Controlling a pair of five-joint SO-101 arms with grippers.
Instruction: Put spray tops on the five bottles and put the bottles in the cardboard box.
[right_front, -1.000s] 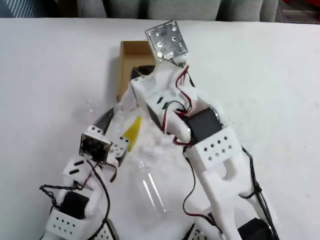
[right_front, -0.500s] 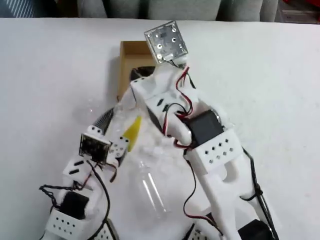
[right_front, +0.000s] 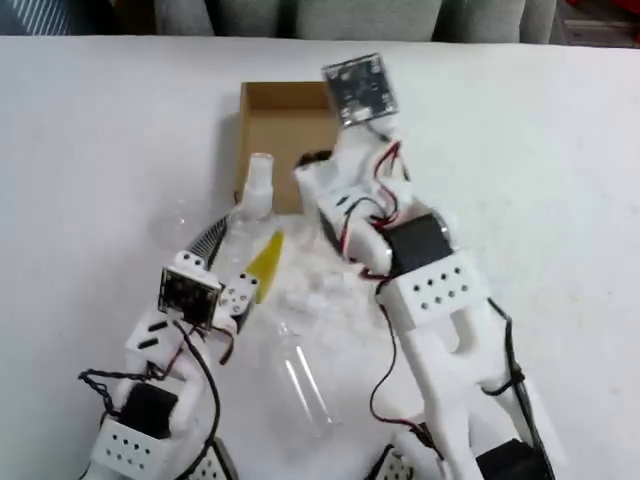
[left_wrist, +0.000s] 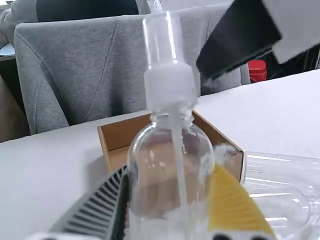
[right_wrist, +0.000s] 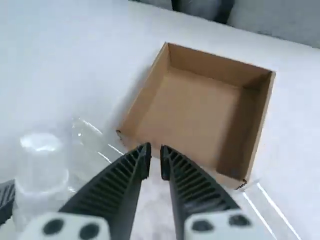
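A clear bottle (right_front: 250, 215) stands upright just in front of the cardboard box (right_front: 262, 120), with a white spray top (right_front: 260, 175) on its neck. My left gripper (right_front: 250, 232) is shut on the bottle's body, black finger on one side and yellow finger on the other. The left wrist view shows the bottle (left_wrist: 167, 150) and its spray top (left_wrist: 167, 75) between my left gripper's (left_wrist: 170, 172) fingers. My right gripper (right_front: 312, 165) hangs beside the bottle over the box's near edge. In the right wrist view my right gripper (right_wrist: 155, 152) is shut and holds nothing, with the box (right_wrist: 145, 95) beyond it and the spray top (right_wrist: 42, 160) to one side.
Another clear bottle (right_front: 305, 385) without a top lies on the table between the two arms. Clear glass or plastic (left_wrist: 280, 190) lies beside the held bottle. The box is open and nothing shows inside it. White table stretches to the left and right of the arms.
My right gripper has moved off the bottle's top toward the right, and the spray top now shows on the bottle. The left arm has kept still with the bottle.
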